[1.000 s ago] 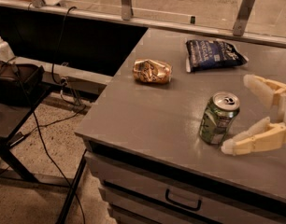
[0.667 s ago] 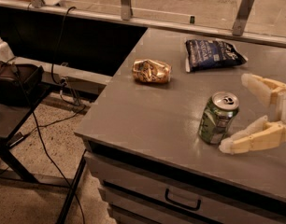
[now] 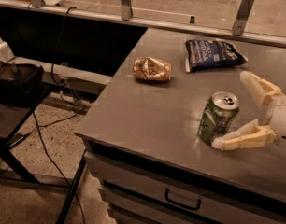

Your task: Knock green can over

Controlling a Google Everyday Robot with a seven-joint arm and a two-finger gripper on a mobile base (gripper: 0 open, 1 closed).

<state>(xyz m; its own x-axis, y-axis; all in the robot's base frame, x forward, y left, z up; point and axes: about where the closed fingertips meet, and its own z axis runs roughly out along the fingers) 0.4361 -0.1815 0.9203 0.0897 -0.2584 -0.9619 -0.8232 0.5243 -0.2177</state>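
The green can (image 3: pixel 217 117) stands upright on the grey table (image 3: pixel 152 115), near its front edge, silver top and pull tab facing up. My gripper (image 3: pixel 231 110) comes in from the right edge of the view, with its cream fingers spread wide open. The near finger (image 3: pixel 241 137) lies right by the can's base on its right side. The far finger (image 3: pixel 254 86) is behind and to the right of the can, apart from it. The gripper holds nothing.
A dented gold-orange can (image 3: pixel 152 69) lies on its side at the table's back left. A dark blue chip bag (image 3: pixel 212 54) lies at the back. A drawer with a handle (image 3: pixel 182 200) is below the table front. A black stand and cables (image 3: pixel 17 92) are at the left.
The gripper has shifted very slightly left toward the can. The can still stands upright in the same place.
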